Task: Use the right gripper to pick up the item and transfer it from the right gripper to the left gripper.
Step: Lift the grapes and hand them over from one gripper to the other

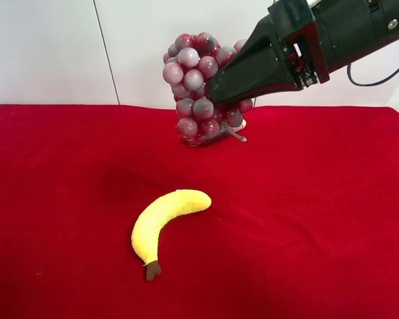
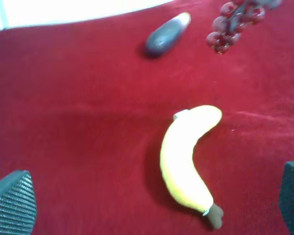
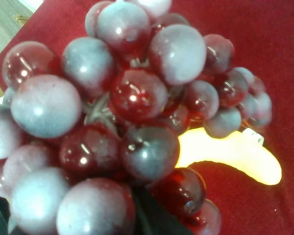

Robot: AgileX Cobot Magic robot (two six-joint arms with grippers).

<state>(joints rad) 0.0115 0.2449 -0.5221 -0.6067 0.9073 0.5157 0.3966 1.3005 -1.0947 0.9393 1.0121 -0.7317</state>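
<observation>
The item, a bunch of dark-red and frosty grey-purple grapes (image 1: 194, 83), hangs in the air above the far middle of the red cloth. My right gripper (image 1: 221, 90) reaches in from the exterior high view's upper right and is shut on the bunch's side. In the right wrist view the grapes (image 3: 112, 122) fill nearly the whole picture. The left gripper (image 2: 152, 203) is open, its ribbed fingertips (image 2: 12, 205) wide apart over the cloth, with nothing between them. From there the grapes (image 2: 230, 22) show far off, high at the edge. The left arm is out of the exterior high view.
A yellow plush banana (image 1: 165, 222) lies on the red cloth (image 1: 319, 232) near the middle, below the left gripper's view of the banana (image 2: 186, 161). A dark eggplant-like piece with a tan tip (image 2: 164, 35) lies farther back. A white wall stands behind the table.
</observation>
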